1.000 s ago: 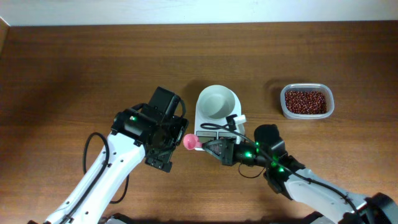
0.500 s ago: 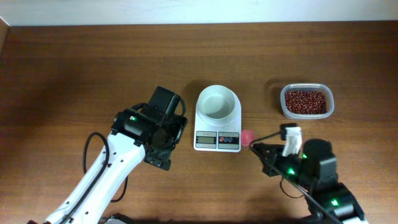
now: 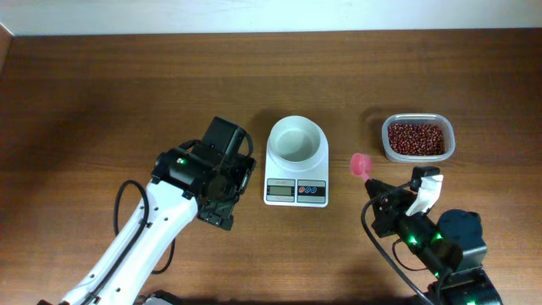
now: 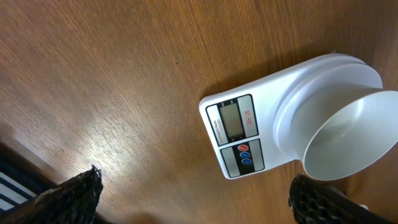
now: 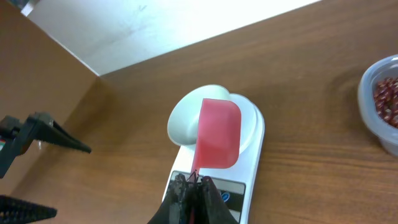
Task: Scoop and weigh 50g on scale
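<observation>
Overhead: moved right since a second ago, right hand carries scoop from scale toward beans in tub. Left wrist: left hand gapes empty beside scale. Right wrist: scoop is empty, its handle tip pinched tight; digging may twist it and spill beans.

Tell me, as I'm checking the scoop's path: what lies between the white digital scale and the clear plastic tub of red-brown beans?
Overhead view: only the pink plastic scoop, held by the shut right gripper, above otherwise bare brown wooden table.
</observation>
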Controlling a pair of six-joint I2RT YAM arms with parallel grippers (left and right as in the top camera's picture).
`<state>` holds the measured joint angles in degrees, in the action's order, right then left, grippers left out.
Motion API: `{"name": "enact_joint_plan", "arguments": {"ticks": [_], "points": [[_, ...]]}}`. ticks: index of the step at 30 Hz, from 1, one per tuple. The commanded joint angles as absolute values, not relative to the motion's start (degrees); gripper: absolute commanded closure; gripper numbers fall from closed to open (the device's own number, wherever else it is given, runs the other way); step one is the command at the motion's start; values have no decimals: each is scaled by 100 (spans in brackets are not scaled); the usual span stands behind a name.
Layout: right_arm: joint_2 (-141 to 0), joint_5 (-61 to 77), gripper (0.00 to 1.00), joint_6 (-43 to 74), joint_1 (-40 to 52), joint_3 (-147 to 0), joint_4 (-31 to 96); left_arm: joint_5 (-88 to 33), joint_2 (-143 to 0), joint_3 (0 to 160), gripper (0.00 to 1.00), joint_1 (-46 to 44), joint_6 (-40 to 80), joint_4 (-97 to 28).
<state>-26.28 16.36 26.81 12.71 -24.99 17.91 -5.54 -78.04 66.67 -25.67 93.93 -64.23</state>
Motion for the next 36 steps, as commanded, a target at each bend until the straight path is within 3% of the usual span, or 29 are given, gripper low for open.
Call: {"name": "enact_joint_plan", "arguments": {"ticks": [1, 24, 26, 29, 30, 35, 36], "points": [[-2585, 1280, 96, 2633, 1225, -2633, 1756, -473, -7756, 6698, 0, -2589, 9380, -6407], [-2585, 1282, 96, 2635, 1225, -2633, 1774, -469, -7756, 6698, 1, -2589, 3247, -5459], [-2585, 1284, 96, 2637, 1225, -2633, 1778, -469, -7756, 6698, 12, -2587, 2978, -5448], [-2585, 1282, 96, 2637, 1225, -2633, 1767, -429, -7756, 6698, 49, -2582, 2961, -5439], [-2585, 1282, 96, 2635, 1225, -2633, 1776, -333, -7756, 6698, 67, -2582, 2965, -5404], [-2585, 1282, 96, 2637, 1225, -2633, 1778, -316, -7756, 6698, 100, -2582, 2967, -5339], [-2585, 1286, 96, 2637, 1225, -2630, 1778, -316, -7756, 6698, 100, -2582, 2969, -5336]]}}
